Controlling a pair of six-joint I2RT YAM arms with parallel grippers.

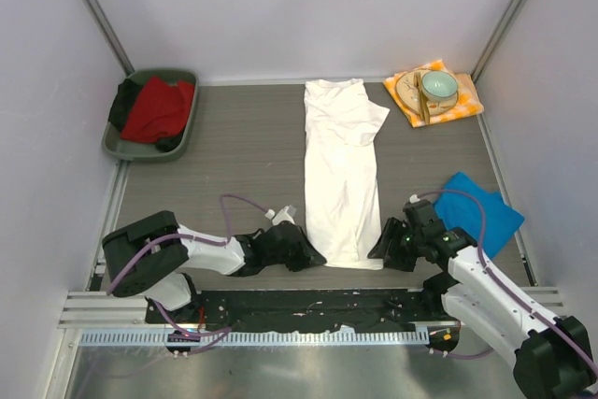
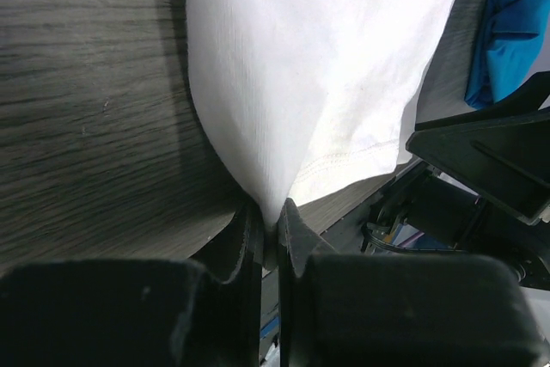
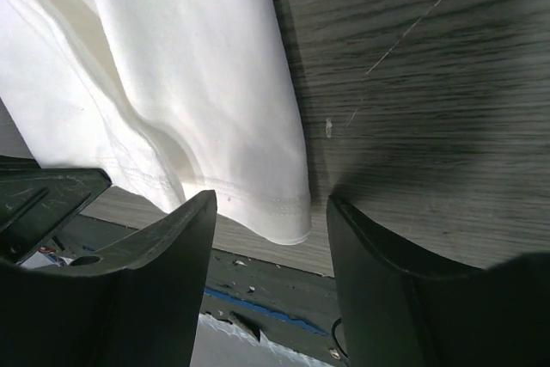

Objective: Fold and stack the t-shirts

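A white t-shirt (image 1: 341, 170) lies folded into a long narrow strip down the middle of the table, hem toward me. My left gripper (image 1: 311, 254) sits at the hem's near left corner and is shut on it; in the left wrist view the white cloth (image 2: 318, 66) rises pinched from the closed gripper (image 2: 273, 217). At the near right corner is my right gripper (image 1: 383, 248), open. In the right wrist view the hem corner (image 3: 288, 217) lies flat on the table between that gripper's (image 3: 271, 205) spread fingers. A bright blue t-shirt (image 1: 476, 212) lies folded at the right.
A green tray (image 1: 117, 142) holding red and dark cloth stands at the back left. An orange checked napkin (image 1: 462, 107) with a plate and a bowl (image 1: 438, 86) on it sits at the back right. The table's near edge runs just behind both grippers.
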